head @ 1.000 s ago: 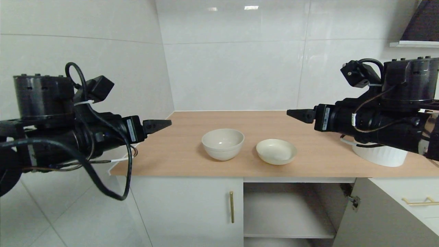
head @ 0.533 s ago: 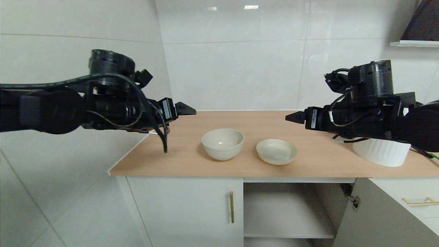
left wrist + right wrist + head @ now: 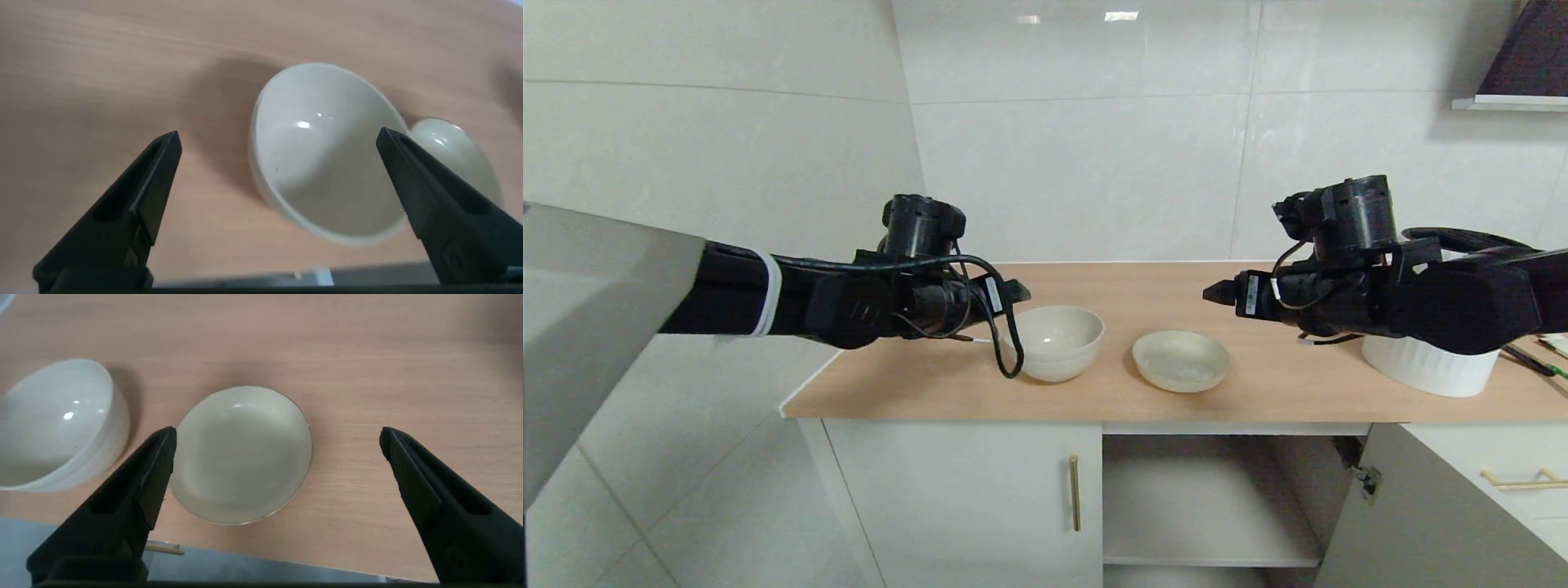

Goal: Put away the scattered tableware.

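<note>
The left gripper (image 3: 278, 139) hangs above the counter (image 3: 947, 359), just beside the deep bowl (image 3: 1054, 343), with jaws spread wide and holding nothing. The right gripper (image 3: 278, 434) is also wide open and empty, above and near the shallow dish (image 3: 1181, 360). Both vessels stand upright near the counter's front edge, close together but not touching. A white ribbed container (image 3: 1429, 371) stands farther right.

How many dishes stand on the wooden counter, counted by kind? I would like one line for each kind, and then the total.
Deep cream bowl: 1
Shallow cream dish: 1
White ribbed container: 1
Total: 3
</note>
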{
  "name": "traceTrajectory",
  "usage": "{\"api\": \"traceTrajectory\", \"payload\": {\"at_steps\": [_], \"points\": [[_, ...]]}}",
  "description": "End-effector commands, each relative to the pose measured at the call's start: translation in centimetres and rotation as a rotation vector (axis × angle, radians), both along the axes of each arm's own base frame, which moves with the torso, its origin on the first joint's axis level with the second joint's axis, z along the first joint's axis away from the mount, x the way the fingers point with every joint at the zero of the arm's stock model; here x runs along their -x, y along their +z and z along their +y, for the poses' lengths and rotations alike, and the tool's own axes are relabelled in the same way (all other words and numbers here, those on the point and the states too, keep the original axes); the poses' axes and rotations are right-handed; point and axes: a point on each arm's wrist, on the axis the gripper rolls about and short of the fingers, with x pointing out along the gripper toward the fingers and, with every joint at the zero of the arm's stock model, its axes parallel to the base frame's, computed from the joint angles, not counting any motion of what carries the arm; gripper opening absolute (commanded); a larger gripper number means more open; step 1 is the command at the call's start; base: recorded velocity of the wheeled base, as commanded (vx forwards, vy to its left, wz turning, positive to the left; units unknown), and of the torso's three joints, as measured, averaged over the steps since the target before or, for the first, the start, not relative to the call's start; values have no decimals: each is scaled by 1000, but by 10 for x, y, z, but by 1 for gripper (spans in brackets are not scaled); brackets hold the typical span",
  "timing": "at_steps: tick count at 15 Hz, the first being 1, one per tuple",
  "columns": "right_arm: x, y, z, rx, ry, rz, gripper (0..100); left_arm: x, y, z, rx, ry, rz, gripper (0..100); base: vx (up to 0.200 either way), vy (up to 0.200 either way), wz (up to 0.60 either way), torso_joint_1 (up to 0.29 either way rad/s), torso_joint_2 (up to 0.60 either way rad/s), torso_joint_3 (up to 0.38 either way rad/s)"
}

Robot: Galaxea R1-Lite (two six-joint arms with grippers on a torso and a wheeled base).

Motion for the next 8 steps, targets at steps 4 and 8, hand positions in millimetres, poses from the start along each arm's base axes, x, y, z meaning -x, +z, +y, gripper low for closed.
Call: {"api": "traceTrajectory", "payload": {"at_steps": [4, 8], "points": [[-4, -7, 2, 6, -1, 15, 100, -17, -30, -7, -17, -1, 51, 100, 0, 0, 0, 0, 0, 0], [-4, -8, 2, 7, -1, 16, 100, -22, -40, -8, -24, -2, 70, 100, 0, 0, 0, 0, 0, 0]]}}
